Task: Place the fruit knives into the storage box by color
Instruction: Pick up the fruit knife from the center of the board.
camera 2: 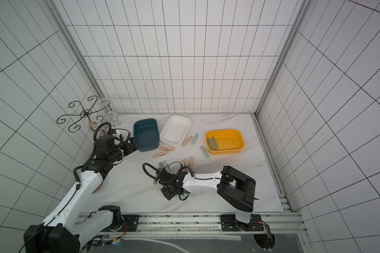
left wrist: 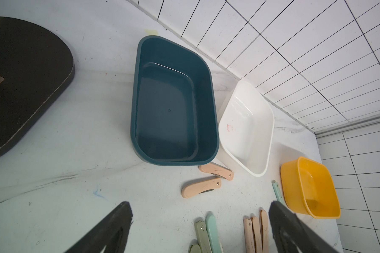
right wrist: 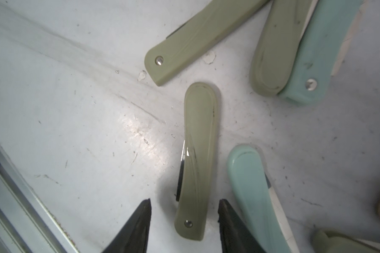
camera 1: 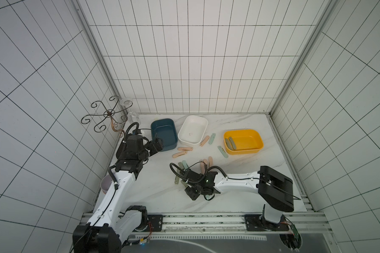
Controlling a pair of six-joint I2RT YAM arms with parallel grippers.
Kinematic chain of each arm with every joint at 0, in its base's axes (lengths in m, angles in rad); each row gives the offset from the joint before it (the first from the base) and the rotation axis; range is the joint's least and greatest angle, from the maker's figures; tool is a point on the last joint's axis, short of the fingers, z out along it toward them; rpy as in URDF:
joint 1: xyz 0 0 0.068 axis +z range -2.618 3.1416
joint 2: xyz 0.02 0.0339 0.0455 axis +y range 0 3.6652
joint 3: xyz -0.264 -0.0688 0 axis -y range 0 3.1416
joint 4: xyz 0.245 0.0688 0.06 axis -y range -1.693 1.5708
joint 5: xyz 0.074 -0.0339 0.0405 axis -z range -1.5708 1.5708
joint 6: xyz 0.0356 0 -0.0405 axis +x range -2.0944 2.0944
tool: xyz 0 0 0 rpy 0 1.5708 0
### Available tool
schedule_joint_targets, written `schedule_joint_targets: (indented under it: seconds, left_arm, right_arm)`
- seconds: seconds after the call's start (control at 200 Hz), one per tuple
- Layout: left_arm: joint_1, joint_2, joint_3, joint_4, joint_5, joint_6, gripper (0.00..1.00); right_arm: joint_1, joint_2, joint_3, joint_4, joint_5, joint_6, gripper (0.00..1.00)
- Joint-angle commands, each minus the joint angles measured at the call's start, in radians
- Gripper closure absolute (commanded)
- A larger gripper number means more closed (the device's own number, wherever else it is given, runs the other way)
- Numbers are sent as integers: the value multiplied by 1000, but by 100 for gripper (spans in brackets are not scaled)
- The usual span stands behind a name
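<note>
A white marbled surface (camera 1: 154, 197) is being enclosed by gridded white walls. Nearest, at the lower centre of both top views, an olive-grey knife (right wrist: 200, 135) is being straddled by the right pincer (right wrist: 184, 200). Its fingers are being held apart with a gap on each side, so nothing is being clamped yet; this is being judged a line-up for a pinch across the narrow width. A mint-green knife (right wrist: 246, 179) is lying just beside it.

Farther up, peach-pink knives (camera 1: 182, 151) are lying loose below the white box (camera 1: 203, 131). At centre left, the left pincer (left wrist: 200, 203) is being held wide apart and empty beside the blue box (camera 1: 169, 149), probably to stay clear.

At the right, two olive-grey knives (camera 1: 230, 143) are being held in the yellow box (camera 1: 242, 151), likely the straddled knife's destination. No legible writing is being shown; a faint pink mark (left wrist: 229, 127) in the white box cannot be read.
</note>
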Motion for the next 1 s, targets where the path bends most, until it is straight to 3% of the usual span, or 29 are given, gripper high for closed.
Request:
schedule_joint_targets:
  seconds: [0.0, 0.365, 0.705, 0.995]
  left_arm:
    - [5, -16, 1, 15, 12, -11, 3]
    - [4, -17, -4, 22, 21, -23, 3]
    - [4, -21, -5, 23, 26, -25, 3]
    - [4, -23, -7, 26, 37, -29, 3]
  right_arm:
    - [7, 29, -31, -6, 15, -1, 48]
    - [17, 105, 51, -23, 108, -20, 48]
    - [19, 166, 113, -23, 116, -39, 48]
    - [18, 194, 144, -21, 112, -48, 61]
